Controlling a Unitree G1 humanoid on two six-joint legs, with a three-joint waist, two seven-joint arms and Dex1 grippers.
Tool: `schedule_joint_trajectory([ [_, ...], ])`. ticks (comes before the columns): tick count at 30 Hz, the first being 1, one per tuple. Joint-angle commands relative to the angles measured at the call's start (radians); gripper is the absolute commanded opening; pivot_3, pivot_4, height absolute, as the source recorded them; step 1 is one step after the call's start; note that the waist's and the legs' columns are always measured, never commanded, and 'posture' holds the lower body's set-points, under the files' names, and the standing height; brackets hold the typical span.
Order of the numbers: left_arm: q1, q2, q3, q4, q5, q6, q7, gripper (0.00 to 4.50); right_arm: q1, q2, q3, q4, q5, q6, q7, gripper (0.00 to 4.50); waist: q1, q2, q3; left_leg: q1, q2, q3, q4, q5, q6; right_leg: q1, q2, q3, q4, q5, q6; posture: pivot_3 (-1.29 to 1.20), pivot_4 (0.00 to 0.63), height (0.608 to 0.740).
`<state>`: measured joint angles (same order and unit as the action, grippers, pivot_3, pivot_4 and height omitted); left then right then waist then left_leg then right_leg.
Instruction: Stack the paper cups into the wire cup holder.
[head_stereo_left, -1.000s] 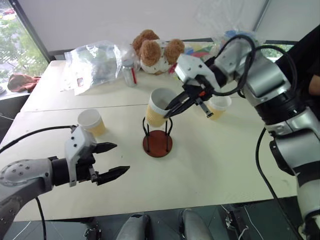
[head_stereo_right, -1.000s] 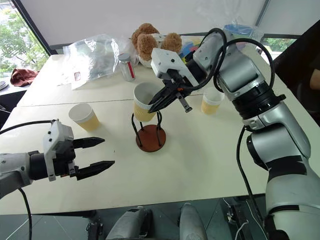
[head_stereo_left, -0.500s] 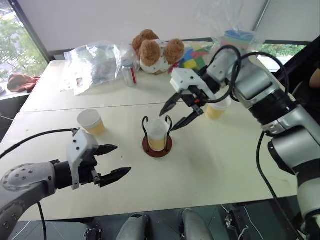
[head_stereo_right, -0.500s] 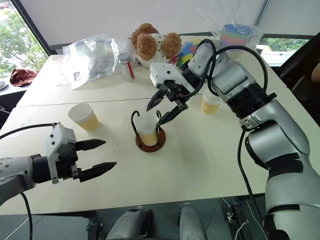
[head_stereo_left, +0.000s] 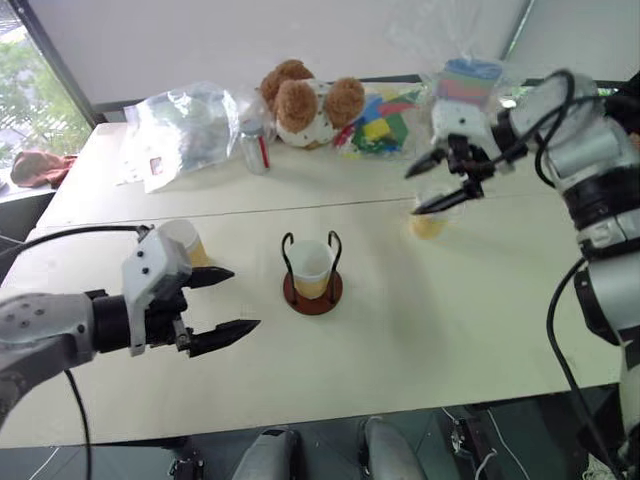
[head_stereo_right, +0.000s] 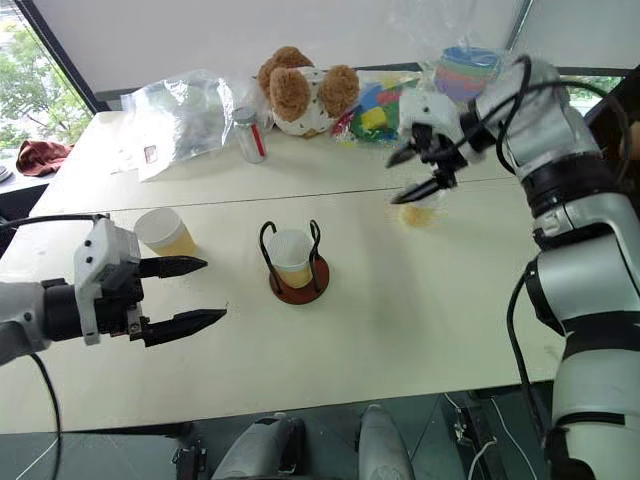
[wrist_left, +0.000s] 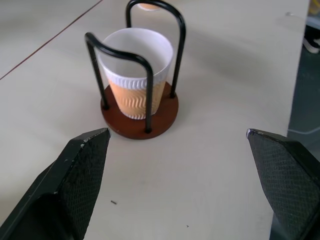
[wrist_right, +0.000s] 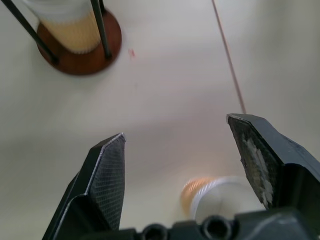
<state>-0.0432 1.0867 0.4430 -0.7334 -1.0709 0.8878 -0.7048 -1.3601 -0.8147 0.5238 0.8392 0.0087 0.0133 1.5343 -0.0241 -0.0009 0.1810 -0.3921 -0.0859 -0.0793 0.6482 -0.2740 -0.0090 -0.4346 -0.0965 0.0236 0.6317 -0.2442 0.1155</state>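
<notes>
head view / holder: wire cup holder near table centre, upright, one paper cup seated inside the loops.
head view / left cup: second paper cup at 9 o'clock of the holder, upright on the table, just behind the left tool.
head view / right cup: third paper cup at 2 o'clock of the holder, blurred, directly under the right tool.
head view / left tool: left tool at 8 o'clock of the holder, fingers spread wide, holding nothing, clear of the table.
head view / right tool: right tool above the third cup, fingers apart, nothing gripped.
head view / clutter: teddy bear, clear plastic bag, small bottle, coloured blocks and bagged pastel bowls along the far edge at 12 o'clock.
left wrist view: holder and its cup dead ahead between the two black fingers, gap wide, no contact.
right wrist view: fingers parted, third cup low between them lying apart from both; holder base further off.
</notes>
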Motion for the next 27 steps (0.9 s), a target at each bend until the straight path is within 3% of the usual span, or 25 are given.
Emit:
schedule_joint_trajectory([
  [1,-0.108,0.037,-0.001,0.038,-0.040,-0.008,-0.021,4.50,0.019,-0.023,-0.058,0.004,-0.054,-0.006,-0.037,3.53,0.000,0.000,0.000,0.000,0.001,0.000,0.000,0.000,-0.001,0.000,0.001,0.000,0.000,0.000,0.000,0.00,0.150,0.740],
  [7,-0.262,0.035,-0.106,0.069,-0.057,-0.003,-0.035,4.50,0.053,0.004,-0.085,0.057,-0.126,-0.027,-0.085,3.53,0.003,0.000,0.000,0.000,0.001,0.001,0.000,0.001,-0.001,0.000,0.002,0.000,0.000,0.000,0.000,0.00,0.150,0.740],
  [16,-0.270,0.037,-0.140,0.093,-0.006,-0.011,-0.067,4.50,0.064,0.045,-0.074,0.176,-0.247,-0.103,-0.186,3.53,0.003,0.000,0.000,0.000,0.001,0.001,0.001,0.001,-0.001,0.000,0.002,0.000,0.000,0.000,0.000,0.00,0.150,0.740],
  [19,-0.278,0.030,-0.145,0.085,-0.007,-0.008,-0.061,4.50,0.073,0.075,-0.096,0.206,-0.247,-0.103,-0.190,2.72,0.003,0.000,0.000,0.000,0.001,0.001,0.001,0.001,-0.001,0.000,0.002,0.000,0.000,0.000,0.000,0.00,0.150,0.740],
  [24,-0.254,0.040,-0.138,0.073,0.013,-0.005,-0.065,4.50,0.074,0.093,-0.103,0.224,-0.265,-0.125,-0.197,0.07,0.003,0.000,0.000,0.000,0.001,0.001,0.001,0.001,-0.001,0.000,0.002,0.000,0.000,0.000,0.000,0.00,0.150,0.740],
  [27,-0.230,0.055,-0.156,0.049,0.049,-0.011,-0.082,4.50,0.081,0.091,-0.103,0.213,-0.271,-0.139,-0.168,0.02,0.003,0.000,0.000,0.000,0.001,0.001,0.001,0.001,-0.001,0.000,0.002,0.000,0.000,0.000,0.000,0.00,0.150,0.740],
])
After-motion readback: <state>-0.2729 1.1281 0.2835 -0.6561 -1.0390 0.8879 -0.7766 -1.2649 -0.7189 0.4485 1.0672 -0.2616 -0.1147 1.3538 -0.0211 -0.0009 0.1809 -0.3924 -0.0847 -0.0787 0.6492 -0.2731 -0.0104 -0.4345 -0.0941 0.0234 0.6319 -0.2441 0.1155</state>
